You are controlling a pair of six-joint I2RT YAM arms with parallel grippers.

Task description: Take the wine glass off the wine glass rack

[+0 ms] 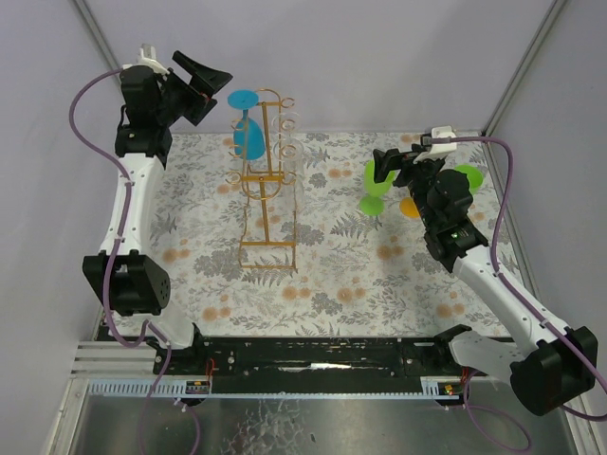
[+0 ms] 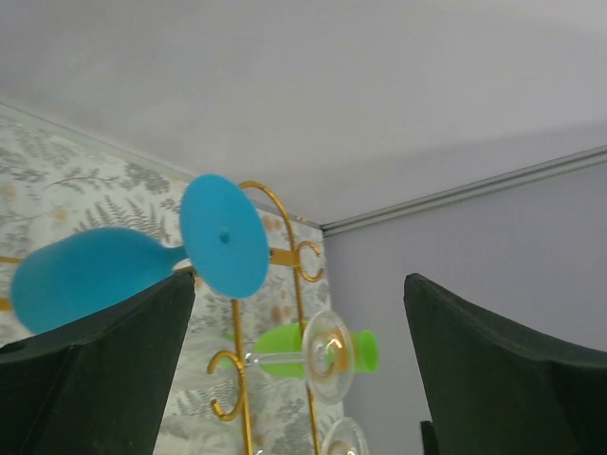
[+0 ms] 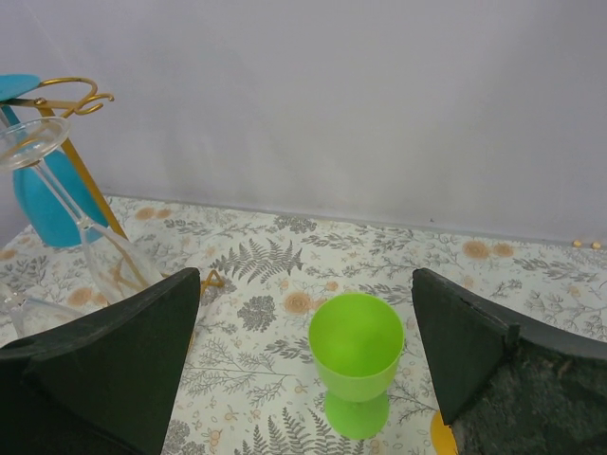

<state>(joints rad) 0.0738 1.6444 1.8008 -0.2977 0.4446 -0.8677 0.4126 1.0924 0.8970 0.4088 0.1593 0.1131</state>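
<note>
Left claw (image 2: 301, 284) gaping, blue wine glass (image 2: 90, 275) hanging on rack (image 2: 283, 256) ahead | right claw (image 3: 305, 280) gaping, facing green glass (image 3: 356, 353)

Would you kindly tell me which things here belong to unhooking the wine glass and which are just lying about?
Belonging to the job:
wine glass rack
blue wine glass hanging from it
left gripper, open beside that glass

Lying about:
clear glasses on the same rack, likely not the target
green glass, standing upright
orange item near it, mostly hidden
</note>
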